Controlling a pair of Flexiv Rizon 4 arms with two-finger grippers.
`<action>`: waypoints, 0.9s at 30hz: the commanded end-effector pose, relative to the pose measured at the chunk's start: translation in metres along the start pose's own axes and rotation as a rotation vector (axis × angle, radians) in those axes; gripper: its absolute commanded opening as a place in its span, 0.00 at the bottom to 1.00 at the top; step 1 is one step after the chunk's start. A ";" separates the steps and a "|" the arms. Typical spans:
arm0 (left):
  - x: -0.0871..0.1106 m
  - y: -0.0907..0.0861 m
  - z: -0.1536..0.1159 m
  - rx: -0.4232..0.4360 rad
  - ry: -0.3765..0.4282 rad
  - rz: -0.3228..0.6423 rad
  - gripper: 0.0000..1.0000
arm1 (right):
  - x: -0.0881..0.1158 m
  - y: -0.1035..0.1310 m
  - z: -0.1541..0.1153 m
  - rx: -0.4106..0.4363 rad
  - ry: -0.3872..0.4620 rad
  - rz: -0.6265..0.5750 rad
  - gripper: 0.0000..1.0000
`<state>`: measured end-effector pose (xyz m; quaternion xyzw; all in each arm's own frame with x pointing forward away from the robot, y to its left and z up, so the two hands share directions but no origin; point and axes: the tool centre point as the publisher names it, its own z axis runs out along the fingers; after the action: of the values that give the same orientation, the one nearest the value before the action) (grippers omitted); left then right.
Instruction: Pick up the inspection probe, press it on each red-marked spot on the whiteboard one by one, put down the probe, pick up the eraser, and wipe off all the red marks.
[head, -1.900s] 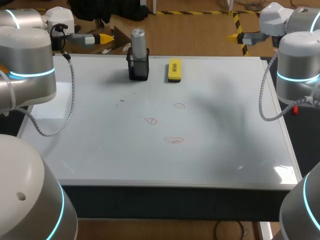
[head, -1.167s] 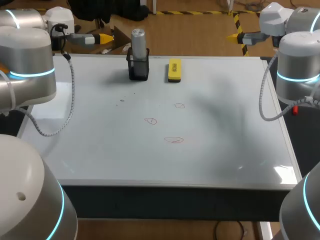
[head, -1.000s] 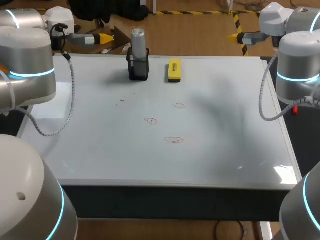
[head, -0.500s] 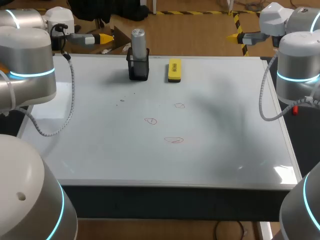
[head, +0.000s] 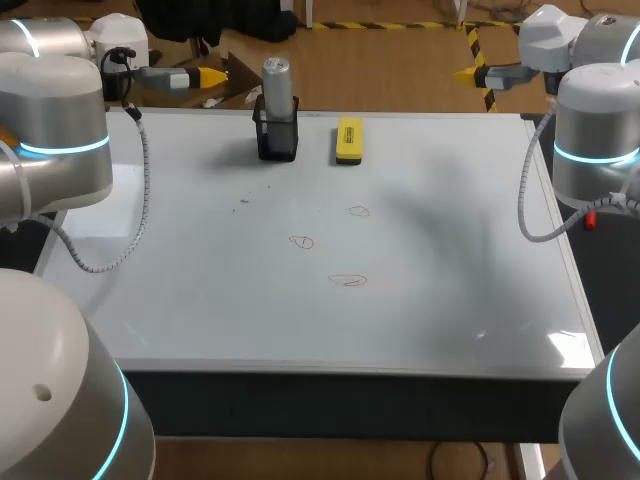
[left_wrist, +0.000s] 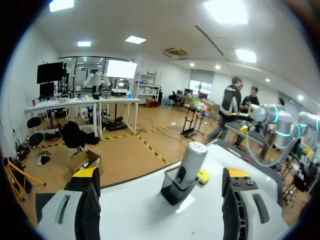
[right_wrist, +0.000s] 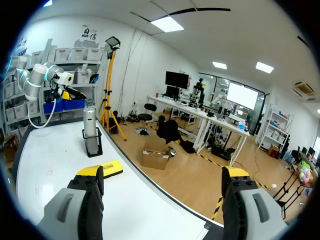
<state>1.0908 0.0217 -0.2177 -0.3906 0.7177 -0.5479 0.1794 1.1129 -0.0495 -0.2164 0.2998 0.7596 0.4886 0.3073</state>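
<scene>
Status: the left gripper (head: 210, 77) and the right gripper (head: 464, 73) both have their fingers spread wide and hold nothing. Each hangs past the far edge of the whiteboard (head: 180, 300), at its own corner. The inspection probe (head: 276, 82) stands upright in its black holder (head: 278, 142) at the far edge, ahead of the left gripper. The yellow eraser (head: 349, 139) lies near the holder, on its right. Three red marks (head: 301, 241) sit near the middle of the board, well apart from both tools.

Hazards from this state:
1. Probe pickup. The probe is a tall, smooth cylinder. An off-centre or low closure is likely to tip the holder, or drag it along instead of freeing the probe.
2. Neighbour contact. A wide approach on the holder's right side may knock the eraser out of place.
3. Pressing. The marks are small and faint. A slanted probe may miss a mark or smear it.
4. Arm clash. Both arms reaching toward the holder together risk collision
</scene>
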 end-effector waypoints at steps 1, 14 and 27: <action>0.000 0.000 0.000 -0.001 0.002 -0.001 1.00 | 0.000 0.000 0.000 0.002 0.001 0.000 1.00; 0.000 0.000 0.000 -0.001 0.002 -0.001 1.00 | 0.000 0.000 0.000 0.002 0.001 0.000 1.00; 0.011 -0.014 0.011 0.078 0.150 0.131 1.00 | 0.000 0.000 0.000 0.002 0.001 0.000 1.00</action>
<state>1.0937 0.0026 -0.2006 -0.3261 0.7345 -0.5642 0.1893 1.1129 -0.0496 -0.2164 0.2999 0.7596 0.4885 0.3074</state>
